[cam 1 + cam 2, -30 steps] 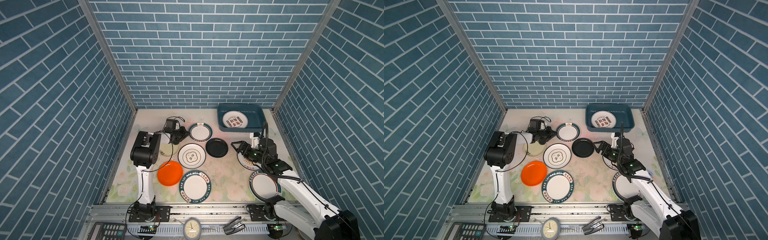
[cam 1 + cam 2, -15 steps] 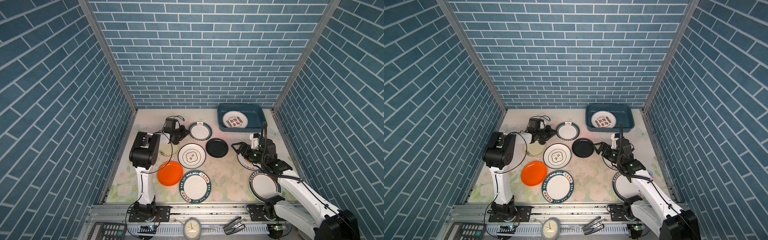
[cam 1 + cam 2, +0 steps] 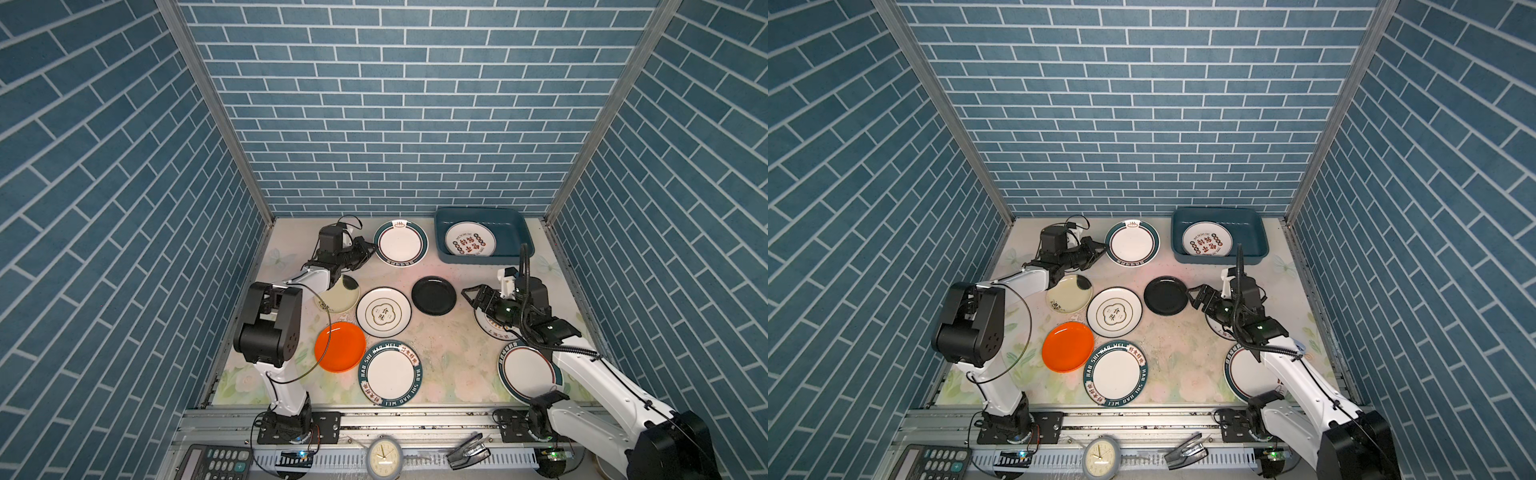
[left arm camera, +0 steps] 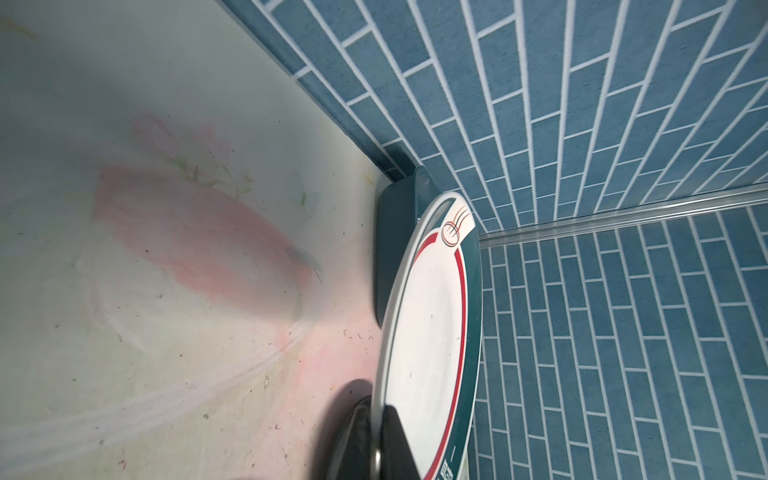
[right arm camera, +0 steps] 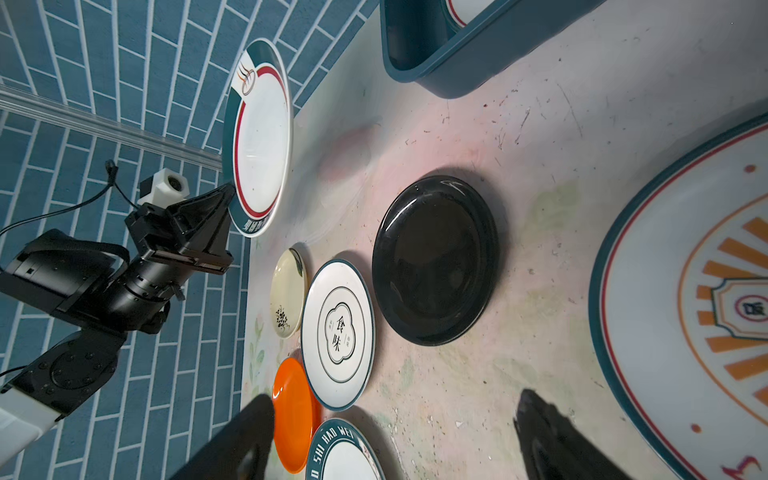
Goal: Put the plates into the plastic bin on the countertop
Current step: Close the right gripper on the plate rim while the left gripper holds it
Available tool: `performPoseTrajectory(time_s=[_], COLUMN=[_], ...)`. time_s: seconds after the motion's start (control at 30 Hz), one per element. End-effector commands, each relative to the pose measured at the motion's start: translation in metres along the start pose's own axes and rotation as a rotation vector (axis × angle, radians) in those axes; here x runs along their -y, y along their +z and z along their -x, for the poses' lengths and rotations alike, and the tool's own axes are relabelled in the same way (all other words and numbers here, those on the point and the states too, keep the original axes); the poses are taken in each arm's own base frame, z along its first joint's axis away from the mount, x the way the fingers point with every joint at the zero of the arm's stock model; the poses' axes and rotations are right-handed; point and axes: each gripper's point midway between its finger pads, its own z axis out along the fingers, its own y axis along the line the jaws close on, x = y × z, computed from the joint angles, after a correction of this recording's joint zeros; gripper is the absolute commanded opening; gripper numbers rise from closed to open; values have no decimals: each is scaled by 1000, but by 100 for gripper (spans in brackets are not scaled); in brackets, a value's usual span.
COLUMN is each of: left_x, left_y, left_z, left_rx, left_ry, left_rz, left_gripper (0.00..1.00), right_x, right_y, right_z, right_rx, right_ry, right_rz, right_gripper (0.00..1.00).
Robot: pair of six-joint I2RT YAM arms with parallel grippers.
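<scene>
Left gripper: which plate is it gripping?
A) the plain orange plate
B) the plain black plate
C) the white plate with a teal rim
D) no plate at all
C: in the left wrist view the left gripper is shut on the edge of the teal-rimmed white plate, pinching it from both faces.

Left gripper (image 3: 370, 253): stretched forward, pinched on plate (image 3: 400, 248) rim.
Right gripper (image 3: 468, 298): jaws wide, empty, held well above the table.

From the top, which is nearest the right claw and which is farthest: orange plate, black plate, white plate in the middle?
1. black plate, just beside the right gripper.
2. white middle plate, further left.
3. orange plate, far left, toward the front.
</scene>
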Motion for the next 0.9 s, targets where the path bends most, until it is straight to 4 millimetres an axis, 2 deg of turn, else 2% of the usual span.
performPoseTrajectory(time_s=[0.0,0.23,0.53,0.7,0.87], left_x=[22,38,87,94,91], left_y=[-11,-21,-27,-33,-36], left_z=[-1,-34,-82,-92,-93], left_rx=[30,25,-57,-71,-68], left_ry=[12,106,169,190,201], left_rz=[-68,-12,-89,-77,-57], left_gripper=[0,0,0,0,0], right_x=[-13,-26,-33,-43,-46], right_y=[1,11,27,25,20], right_z=[11,17,18,24,27], right_rx=[28,28,10,29,59], right_ry=[-33,-19,3,3,-5], right_rz=[35,104,170,221,232], right_gripper=[91,90,85,77,76])
